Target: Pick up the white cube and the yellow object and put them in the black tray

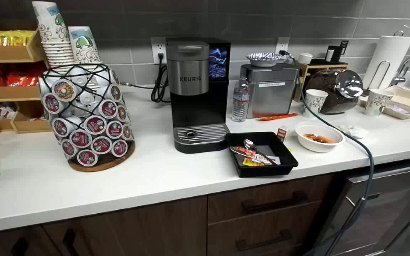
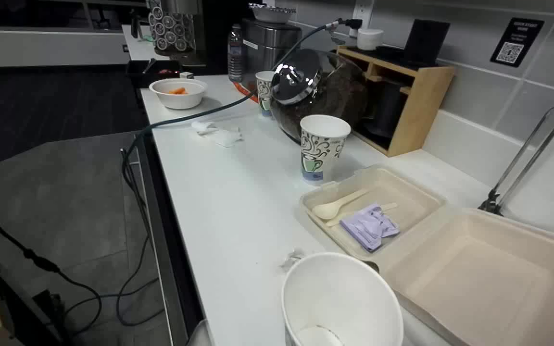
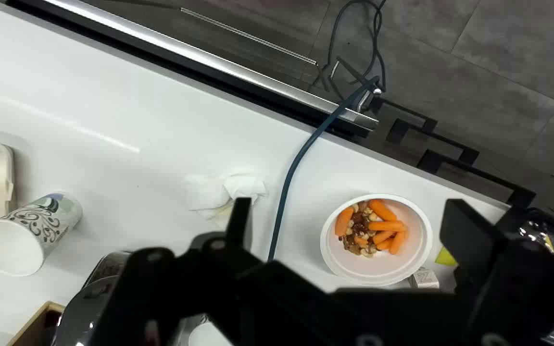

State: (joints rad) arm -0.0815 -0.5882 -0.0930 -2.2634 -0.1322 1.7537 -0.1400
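White counter [image 1: 155, 170] beneath the gripper [image 3: 347, 221]; jaws spread wide, holding nothing;
Black tray [image 1: 267, 171] sits near white bowl [image 3: 417, 229]; white cube [image 3: 424, 278] rests just beside the bowl; yellow object [image 3: 444, 258], partly hidden, lies between bowl and tray.

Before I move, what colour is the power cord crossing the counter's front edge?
The power cord is dark teal, clearest in the wrist view.

Break-room-style kitchen | black-and-silver Keurig coffee maker [image 1: 196, 89] stands on a white countertop [image 1: 155, 170] | round maroon-lidded pods [image 1: 95, 125] line a wood-based rack [image 1: 109, 165] | tiered wooden bins [image 1: 2, 53] hold colorful packets [image 1: 5, 38]
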